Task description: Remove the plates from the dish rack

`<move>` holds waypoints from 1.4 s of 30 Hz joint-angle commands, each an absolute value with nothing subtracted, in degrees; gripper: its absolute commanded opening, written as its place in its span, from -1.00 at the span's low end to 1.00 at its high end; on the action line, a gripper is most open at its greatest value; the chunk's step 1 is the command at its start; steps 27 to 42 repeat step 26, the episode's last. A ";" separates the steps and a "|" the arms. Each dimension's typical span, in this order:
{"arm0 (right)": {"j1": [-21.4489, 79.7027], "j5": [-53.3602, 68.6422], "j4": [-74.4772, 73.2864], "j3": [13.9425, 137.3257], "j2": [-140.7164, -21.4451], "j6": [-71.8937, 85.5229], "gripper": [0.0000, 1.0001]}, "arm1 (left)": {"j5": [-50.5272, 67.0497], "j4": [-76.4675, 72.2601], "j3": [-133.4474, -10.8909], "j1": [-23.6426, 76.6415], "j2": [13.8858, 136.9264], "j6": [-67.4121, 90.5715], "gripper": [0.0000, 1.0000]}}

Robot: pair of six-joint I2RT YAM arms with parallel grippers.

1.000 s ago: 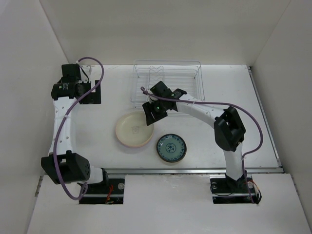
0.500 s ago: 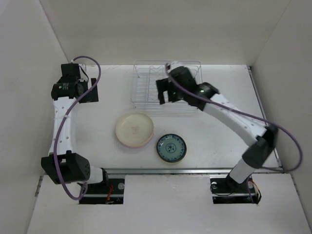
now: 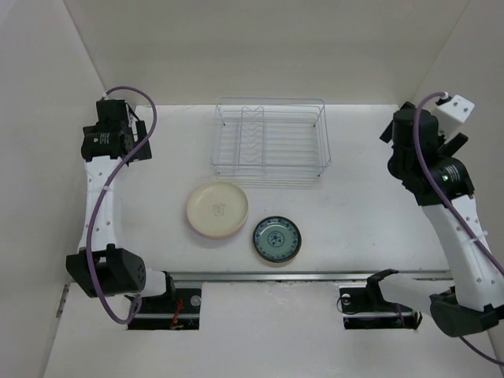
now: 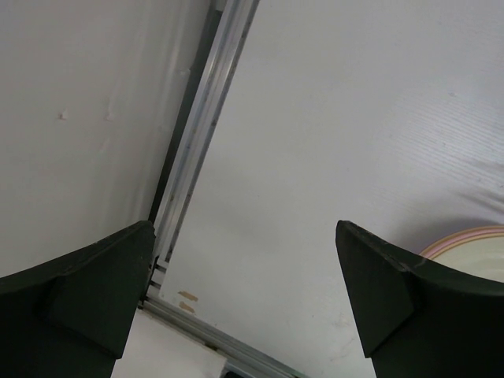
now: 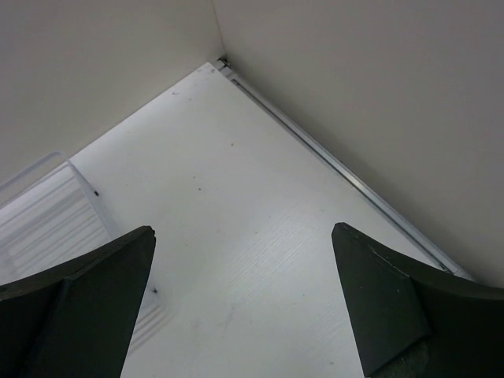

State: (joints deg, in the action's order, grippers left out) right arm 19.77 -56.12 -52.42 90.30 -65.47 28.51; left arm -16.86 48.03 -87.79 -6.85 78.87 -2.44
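Right arm (image 3: pixel 441 177) had swung to 3 o'clock, both arms' jaws apart and empty, dish rack (image 3: pixel 269 142) seemingly bare, cream plate (image 3: pixel 217 209) and blue-green plate (image 3: pixel 276 239) on the tabletop (image 3: pixel 354 213).

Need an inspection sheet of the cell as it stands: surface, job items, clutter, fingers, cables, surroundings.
Surface: white table, no spills seen.
Job's things: dish rack at far middle, no plates seen in it. The cream plate and blue-green patterned plate lie flat in front of it, close together. A pinkish edge under the cream one hints at a stack.
Clutter: nothing seen.
Grippers: left gripper at far left, fingers open, empty. Right gripper towards the far right corner, fingers open, empty.
Cables: left purple cable and right purple cable follow their arms, clear of rack and plates.
Surroundings: white walls on three sides, metal rail along the near edge.
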 commanded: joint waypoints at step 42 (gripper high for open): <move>19.60 -51.77 -55.99 86.58 -62.31 27.86 1.00 | -13.97 46.49 -91.67 -6.94 79.89 0.18 1.00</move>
